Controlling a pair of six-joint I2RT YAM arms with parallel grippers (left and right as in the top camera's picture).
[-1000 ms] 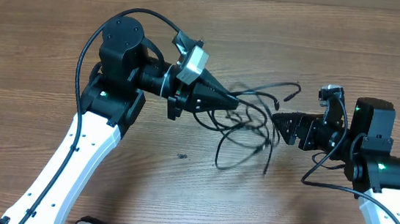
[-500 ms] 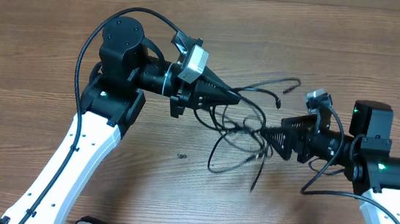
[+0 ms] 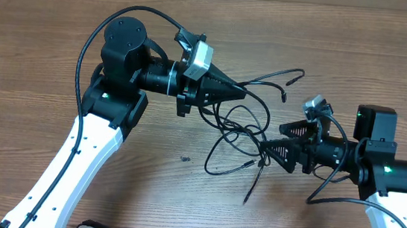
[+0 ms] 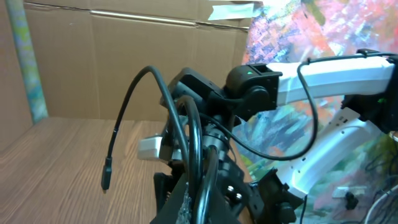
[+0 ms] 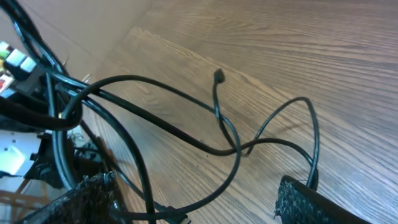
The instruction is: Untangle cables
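The cables (image 3: 241, 127) hang tangled at mid-frame over the wooden counter (image 3: 37, 53), with their upper strands clenched in the left gripper (image 3: 241, 94). The right gripper (image 3: 272, 138) is released, and loops pass between its spread fingers.

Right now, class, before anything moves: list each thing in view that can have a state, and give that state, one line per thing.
left gripper: shut, clamped on a bunch of the cables.
right gripper: open, cable loops passing between its fingers, nothing clamped.
cables: tangled, loops crossing each other, one end of the bunch held, loose plug ends hanging free.
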